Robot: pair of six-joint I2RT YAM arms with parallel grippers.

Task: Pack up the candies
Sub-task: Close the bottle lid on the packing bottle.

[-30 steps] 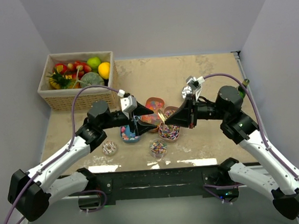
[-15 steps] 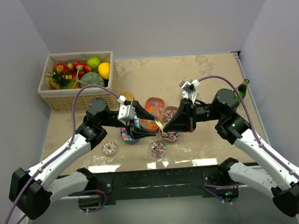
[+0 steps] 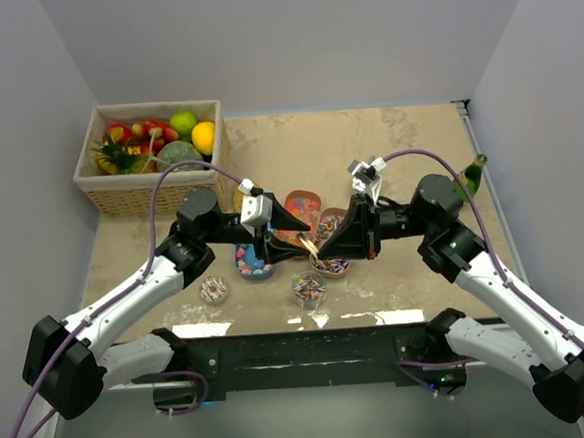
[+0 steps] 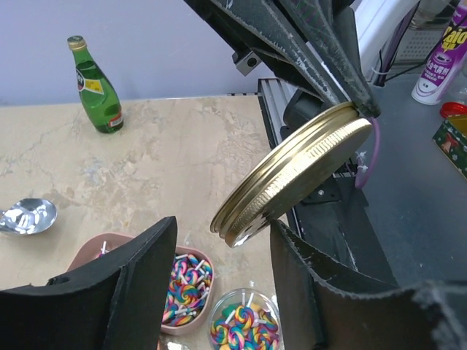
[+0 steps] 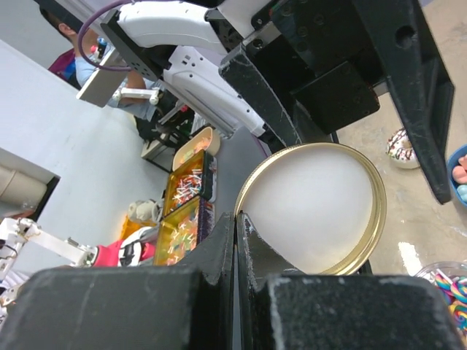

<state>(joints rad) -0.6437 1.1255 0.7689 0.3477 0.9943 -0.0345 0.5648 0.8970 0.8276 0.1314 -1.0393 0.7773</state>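
Note:
My right gripper [image 5: 237,216] is shut on the rim of a round gold lid [image 5: 314,211], which it holds tilted above the bowls. My left gripper [image 4: 225,226] is open, one finger on each side of the lower edge of the lid [image 4: 292,179]; the right finger is very close to it. Below lie the candies: swirled pieces in a pink bowl [image 4: 182,288] and in a glass jar [image 4: 244,328]. From above, both grippers meet over the bowls [image 3: 314,243], with the jar [image 3: 309,289] in front of them.
An orange bowl [image 3: 299,206] and a blue bowl [image 3: 253,264] of sweets sit by the left gripper. An iced donut [image 3: 214,289] lies front left. A wicker basket of fruit [image 3: 150,189] stands back left, a green bottle [image 4: 96,84] at right, a spoon [image 4: 25,216] nearby.
The left gripper has barely moved and its jaws have narrowed around the edge. The right arm has brought the lid a little toward the front.

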